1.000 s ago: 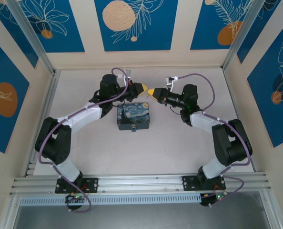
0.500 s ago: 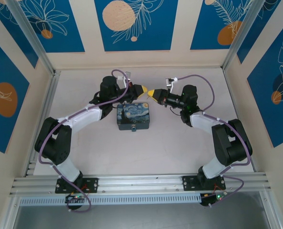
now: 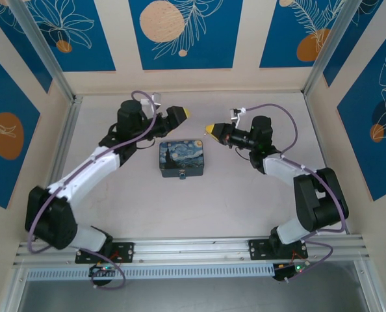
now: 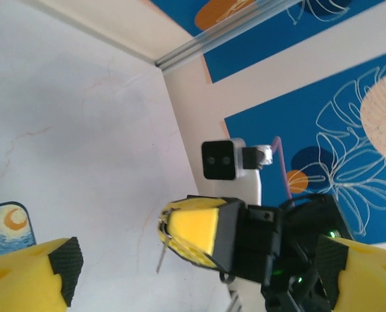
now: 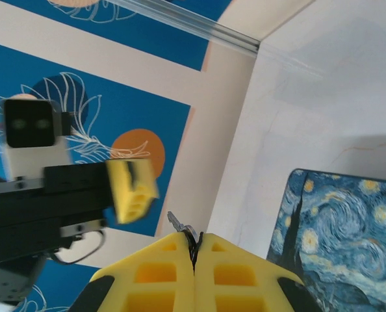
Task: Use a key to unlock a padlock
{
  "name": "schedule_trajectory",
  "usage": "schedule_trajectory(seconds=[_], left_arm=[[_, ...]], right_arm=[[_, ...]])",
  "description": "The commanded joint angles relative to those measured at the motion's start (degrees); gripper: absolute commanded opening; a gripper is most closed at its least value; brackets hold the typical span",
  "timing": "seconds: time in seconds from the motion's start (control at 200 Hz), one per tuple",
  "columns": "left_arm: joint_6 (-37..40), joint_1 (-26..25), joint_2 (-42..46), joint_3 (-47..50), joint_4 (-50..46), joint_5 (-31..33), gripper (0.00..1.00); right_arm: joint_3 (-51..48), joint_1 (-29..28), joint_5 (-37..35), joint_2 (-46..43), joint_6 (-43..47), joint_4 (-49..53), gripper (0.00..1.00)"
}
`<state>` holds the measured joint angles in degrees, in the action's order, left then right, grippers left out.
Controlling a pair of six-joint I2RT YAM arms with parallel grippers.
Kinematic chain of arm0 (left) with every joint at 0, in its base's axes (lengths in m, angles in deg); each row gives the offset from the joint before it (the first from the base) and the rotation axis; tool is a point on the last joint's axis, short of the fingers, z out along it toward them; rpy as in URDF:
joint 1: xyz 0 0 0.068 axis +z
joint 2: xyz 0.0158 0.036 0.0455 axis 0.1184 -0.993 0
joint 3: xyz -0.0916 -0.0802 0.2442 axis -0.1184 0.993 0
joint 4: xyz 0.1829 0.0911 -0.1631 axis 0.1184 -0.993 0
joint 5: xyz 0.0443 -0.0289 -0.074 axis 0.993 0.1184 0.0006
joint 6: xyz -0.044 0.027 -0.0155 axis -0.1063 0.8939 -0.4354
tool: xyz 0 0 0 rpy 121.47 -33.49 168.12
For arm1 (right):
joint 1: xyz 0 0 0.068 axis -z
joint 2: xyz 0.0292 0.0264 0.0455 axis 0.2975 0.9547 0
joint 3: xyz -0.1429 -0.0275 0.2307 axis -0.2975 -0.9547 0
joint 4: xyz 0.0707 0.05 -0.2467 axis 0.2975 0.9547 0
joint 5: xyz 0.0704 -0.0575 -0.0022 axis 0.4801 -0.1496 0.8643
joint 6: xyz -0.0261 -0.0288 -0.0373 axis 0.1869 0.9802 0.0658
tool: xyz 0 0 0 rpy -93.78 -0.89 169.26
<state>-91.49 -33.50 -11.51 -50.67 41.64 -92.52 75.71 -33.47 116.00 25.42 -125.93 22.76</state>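
Seen from above, the padlock [image 3: 182,175] is a mere speck on the near face of the painted box [image 3: 183,158], nearer the arm bases than either claw, and too small to tell whether its shackle is closed. The key [image 5: 179,225] is mostly buried between the pressed-together fingers of the right gripper [image 5: 194,243], with only a thin tip poking out ahead of them. On the left wrist camera, the left gripper's [image 3: 178,114] spread fingers [image 4: 30,276] run off the bottom corners, and the frame's edge slices the box beside one finger.
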Motion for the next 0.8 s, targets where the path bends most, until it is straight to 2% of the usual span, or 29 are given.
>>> schedule_trajectory(seconds=[0.0, 0.19, 0.345, 0.57, 0.795], left_arm=[[8.5, -0.1, 5.5, 3.8, -12.6, 2.7, 0.96], [11.4, -3.3, 12.1, 17.1, -14.8, 3.9, 0.96], [11.9, -8.9, 13.6, 26.8, -9.4, 9.5, 0.96], [14.0, -13.4, 7.4, 32.3, -0.3, 16.7, 0.94], [17.7, -14.4, 1.5, 34.3, 9.9, 21.1, 0.9]], right_arm=[[0.2, -0.8, -1.1, -2.9, 5.7, 10.5, 0.0], [-1.2, -2.8, -6.5, -5.6, 8.4, 19.4, 0.0], [-2.9, -5.1, -10.2, -5.3, 7.1, 20.7, 0.0], [-1.6, -8.4, -12.7, -2.0, 6.0, 21.1, 0.0], [0.4, -8.6, -14.1, 0.6, 5.2, 21.6, 0.0]])
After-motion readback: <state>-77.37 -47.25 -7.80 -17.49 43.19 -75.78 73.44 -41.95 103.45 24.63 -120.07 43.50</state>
